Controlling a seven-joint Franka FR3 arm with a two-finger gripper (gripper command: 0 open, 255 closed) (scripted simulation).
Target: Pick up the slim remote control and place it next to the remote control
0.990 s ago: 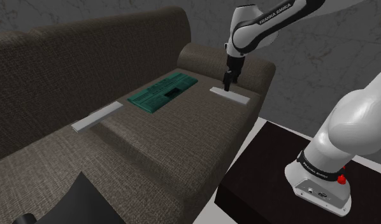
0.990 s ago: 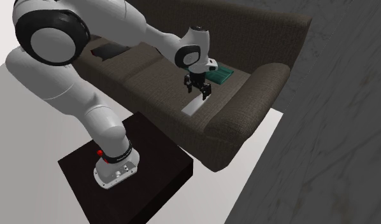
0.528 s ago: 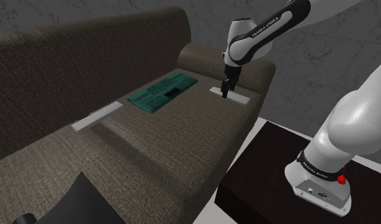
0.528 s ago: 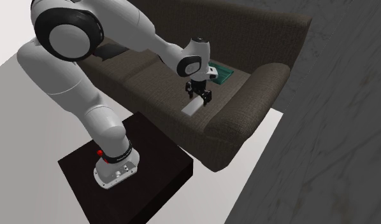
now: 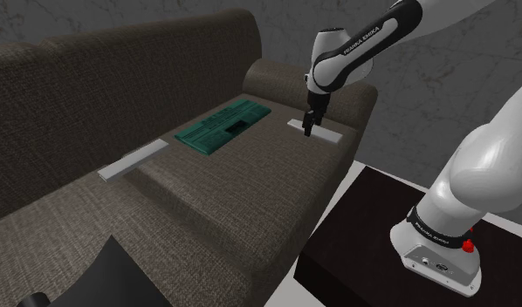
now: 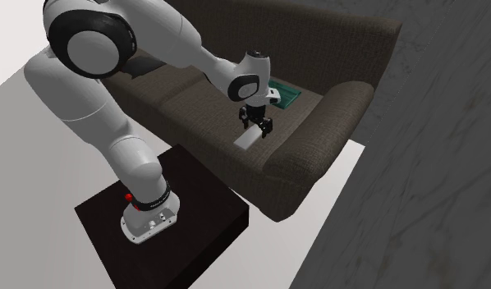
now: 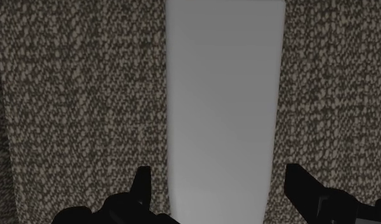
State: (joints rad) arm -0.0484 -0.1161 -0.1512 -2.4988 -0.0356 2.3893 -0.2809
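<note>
The gripper (image 7: 217, 170) is straddling the slim grey remote (image 7: 222, 95), fingers apart and gripping nothing; closing, lifting and placing it beside the other remote (image 5: 133, 160), toward the shoulder view's left, are remaining.

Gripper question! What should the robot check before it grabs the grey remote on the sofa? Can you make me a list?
1. Is the gripper open? Ok: its fingers stand apart.
2. Is the grey remote between the fingers? Ok: there is one finger on each side of it.
3. Do the fingers sit across the remote's narrow width? Ok.
4. Is the gripper low enough to squeeze? Cannot tell.
5. Is the grey remote held? Not ok: the fingers do not touch it.
6. Is there room beside the other remote? Ok: bare sofa cushion lies around it.
</note>
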